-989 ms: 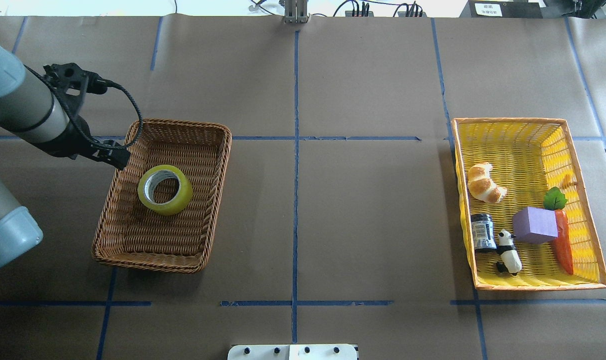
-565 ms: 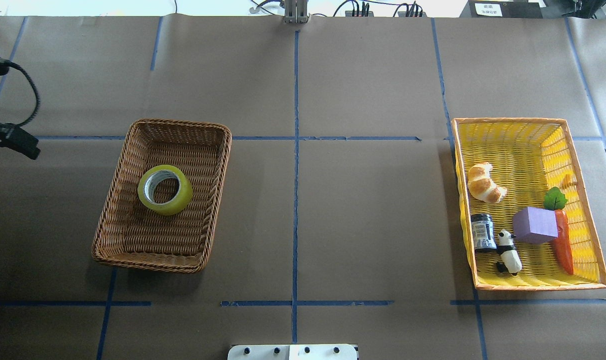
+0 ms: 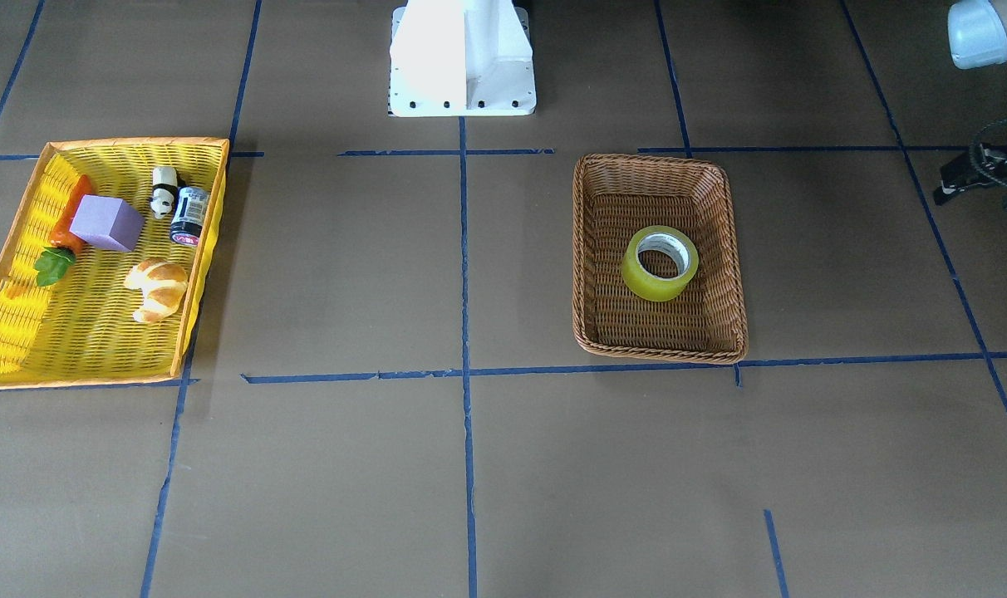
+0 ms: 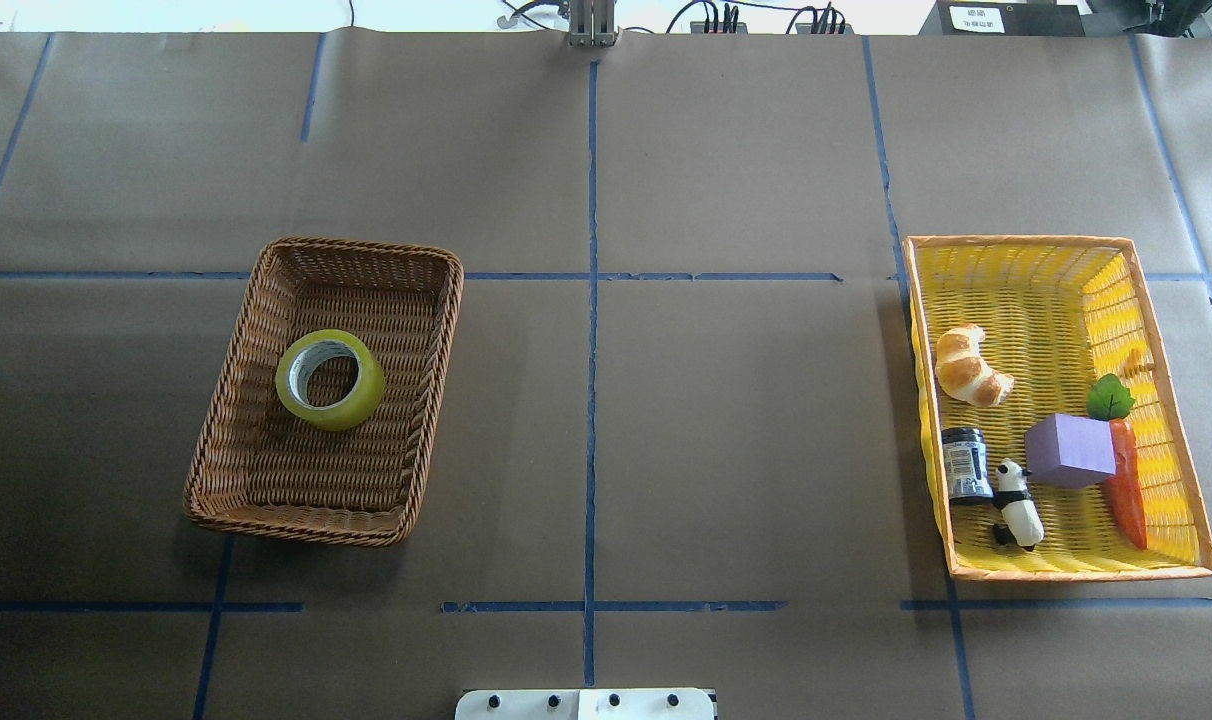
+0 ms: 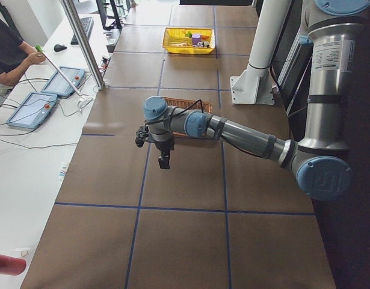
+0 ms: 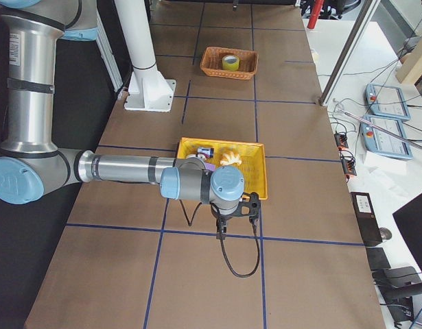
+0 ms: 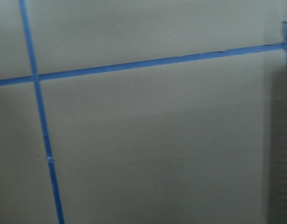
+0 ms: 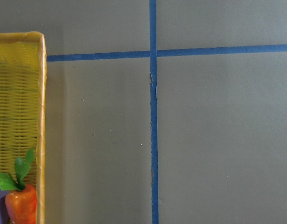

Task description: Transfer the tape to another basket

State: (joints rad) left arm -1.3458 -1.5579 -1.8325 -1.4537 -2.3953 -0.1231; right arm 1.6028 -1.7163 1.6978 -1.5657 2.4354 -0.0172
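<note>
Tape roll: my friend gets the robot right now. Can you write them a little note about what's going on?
Left gripper: not holding the tape, over the bare table past the wicker basket's end; open or shut, cannot tell.
Right gripper: not holding it either, just outside the yellow basket; cannot tell.
Tape: lies flat, hole up, inside the brown wicker basket.
Done: the tape sits in the wicker basket, so the move looks finished.
Left: probably nothing.
</note>
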